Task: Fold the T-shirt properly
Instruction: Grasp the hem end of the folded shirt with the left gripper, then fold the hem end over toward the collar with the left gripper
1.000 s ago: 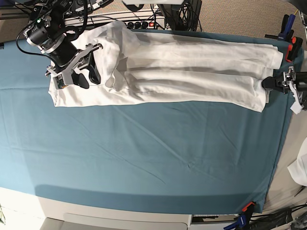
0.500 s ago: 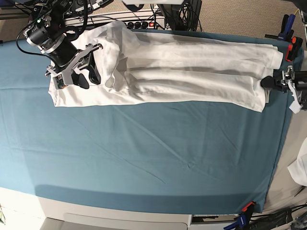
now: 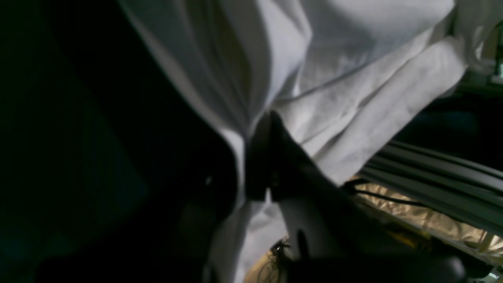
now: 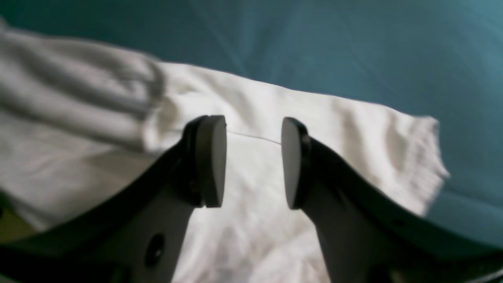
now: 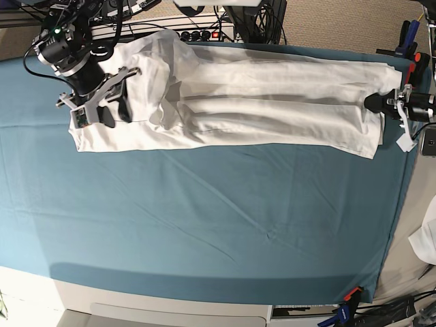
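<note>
The white T-shirt (image 5: 259, 102) lies folded into a long band along the far side of the teal table cloth (image 5: 204, 225). At the band's right end my left gripper (image 5: 373, 102) is shut on the T-shirt. In the left wrist view its dark fingers (image 3: 275, 157) press together with white cloth (image 3: 353, 59) pinched between them. My right gripper (image 5: 117, 111) hovers over the band's left end. In the right wrist view this gripper (image 4: 253, 165) stands open, its dark fingers (image 4: 212, 157) apart over the shirt's smooth cloth (image 4: 353, 129), with nothing between them.
A power strip and cables (image 5: 197, 34) run behind the table's far edge. Clamps (image 5: 417, 65) (image 5: 351, 294) hold the table cloth at the right corners. A small white piece (image 5: 406, 142) hangs by the left gripper. More white fabric (image 5: 428, 242) lies off the table's right edge.
My left gripper has shut on the shirt's right end and shifted slightly toward the far side. The right gripper has turned and moved a little to the left over the shirt.
</note>
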Robot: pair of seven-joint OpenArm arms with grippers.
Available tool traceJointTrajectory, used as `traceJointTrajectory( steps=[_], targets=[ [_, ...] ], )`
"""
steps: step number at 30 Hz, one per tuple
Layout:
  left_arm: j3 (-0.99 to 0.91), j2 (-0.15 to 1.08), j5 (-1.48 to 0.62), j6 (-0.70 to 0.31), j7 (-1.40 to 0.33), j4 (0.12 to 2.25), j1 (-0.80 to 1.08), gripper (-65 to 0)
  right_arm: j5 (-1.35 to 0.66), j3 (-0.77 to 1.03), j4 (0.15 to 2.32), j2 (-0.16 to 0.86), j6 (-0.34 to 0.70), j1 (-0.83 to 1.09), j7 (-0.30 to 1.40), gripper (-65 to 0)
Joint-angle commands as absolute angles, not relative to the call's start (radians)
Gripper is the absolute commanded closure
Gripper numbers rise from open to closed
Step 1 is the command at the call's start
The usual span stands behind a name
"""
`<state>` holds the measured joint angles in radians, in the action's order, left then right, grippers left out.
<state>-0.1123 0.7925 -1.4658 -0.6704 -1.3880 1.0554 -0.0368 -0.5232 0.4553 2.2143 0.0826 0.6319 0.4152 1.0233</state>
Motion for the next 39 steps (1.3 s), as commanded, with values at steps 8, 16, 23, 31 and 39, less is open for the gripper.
traceJointTrajectory(
  steps=[8,16,23,31,39],
  targets=[
    [-0.117,0.789,-1.484,-0.682,-1.396,1.319,-0.049,0.0,-0.384,0.458,2.231,0.089,0.492,0.413,0.955,-23.6],
    [-0.109,0.673,-1.484,-0.698,-1.396,1.646,-0.036,0.0,-0.186,0.487,2.230,0.088,0.367,0.413,0.926,-23.6],
    [0.036,0.532,-1.321,-0.698,-1.367,1.757,-0.012,0.0,-0.183,0.564,2.230,0.089,0.364,0.413,0.912,-23.6],
    [0.136,0.351,-1.153,-0.678,-1.282,1.753,-0.039,0.0,-0.183,0.582,2.230,0.089,0.364,0.413,0.907,-23.6],
    [0.138,0.225,-1.152,-0.677,-1.282,1.748,-0.027,0.0,-0.184,0.582,2.230,0.089,0.364,0.413,0.897,-23.6]
  ],
)
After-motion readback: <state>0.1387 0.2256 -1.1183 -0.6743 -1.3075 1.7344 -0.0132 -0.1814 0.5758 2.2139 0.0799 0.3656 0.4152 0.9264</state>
